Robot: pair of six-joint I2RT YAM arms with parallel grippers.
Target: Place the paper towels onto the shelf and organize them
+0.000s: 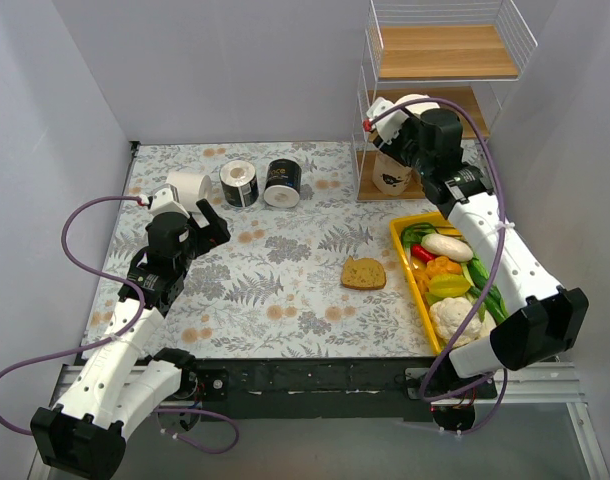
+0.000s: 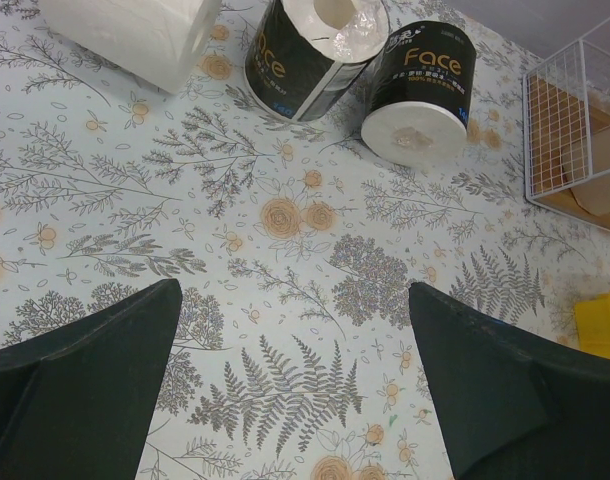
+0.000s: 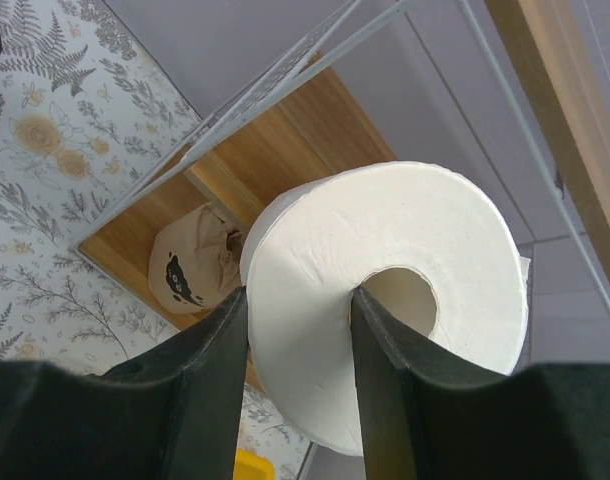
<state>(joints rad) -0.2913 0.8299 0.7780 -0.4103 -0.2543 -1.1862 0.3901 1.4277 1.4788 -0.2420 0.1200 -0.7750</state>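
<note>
- Shelf (image 1: 440,100): white wire frame with wooden boards, standing at the far right corner of the table.
- Right gripper (image 1: 407,118) is up at the shelf's front. In the wrist view the right gripper (image 3: 297,300) is clamped on a white roll (image 3: 455,230), with one finger on the roll's outside and the other at the core hole, pinching the wall.
- The held white roll (image 1: 417,102) hangs above the shelf's bottom board. Can't tell if it is inside the frame.
- Tan roll (image 1: 390,172) with dark print sits on the shelf's bottom board. The right wrist view also has this tan roll (image 3: 190,265), below and left of the held one. Only one tan roll is seen clearly.
- Left gripper (image 1: 207,218) is far left of the shelf, over the floral tabletop. In its wrist view the left gripper (image 2: 293,290) has its fingers wide apart with nothing between them.
- Second white roll (image 1: 188,185) lies on its side, the roll farthest left of the shelf, just beyond the left gripper.
- Two black rolls lie between that white roll and the shelf. The left black roll (image 1: 239,183) and the right black roll (image 1: 283,182) sit close together, and the right one is nearer the shelf.
- Left wrist view shows the same three: second white roll (image 2: 135,30), left black roll (image 2: 310,55), right black roll (image 2: 420,90).
- Yellow tray (image 1: 405,260) of vegetables sits just in front of the shelf, and a bread slice (image 1: 364,273) lies beside the tray's left edge.
</note>
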